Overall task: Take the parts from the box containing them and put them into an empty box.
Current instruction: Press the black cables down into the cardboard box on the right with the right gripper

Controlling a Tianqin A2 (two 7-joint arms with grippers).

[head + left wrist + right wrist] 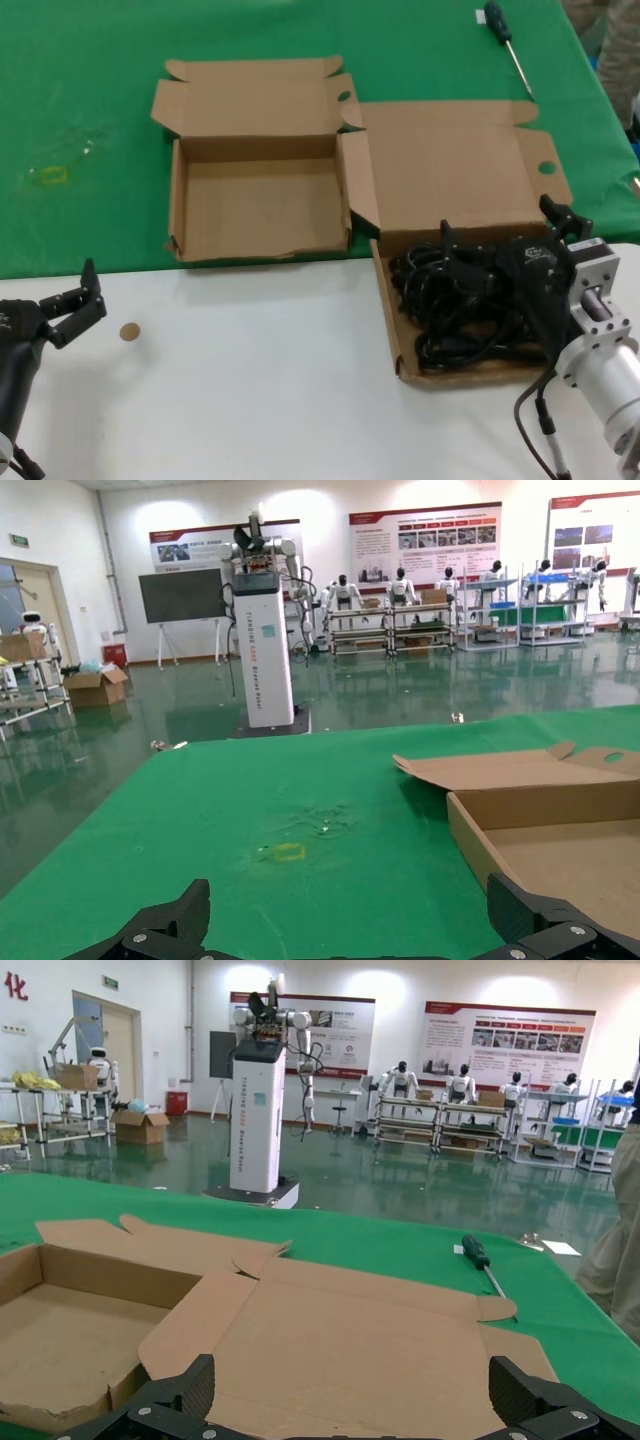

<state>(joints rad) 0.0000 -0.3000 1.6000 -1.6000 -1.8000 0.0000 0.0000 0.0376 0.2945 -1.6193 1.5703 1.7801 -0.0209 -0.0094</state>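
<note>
On the table's green cloth (90, 80) and white front, two open cardboard boxes sit touching side by side: the empty box (262, 200) toward the robot's left, and the box containing them (455, 165) to its right, its broad lid laid back. The parts (455, 305), a tangle of black cords, fill its low tray.

The likely trouble is that the loops are intertwined, so a lift may drag several bundles, snag a low wall, or shift the box.

The right gripper (505, 235) hangs over the cords with fingers spread wide, holding nothing; whether a fingertip touches a cord I cannot tell. The left gripper (78, 298) waits over the white surface, open and empty.
</note>
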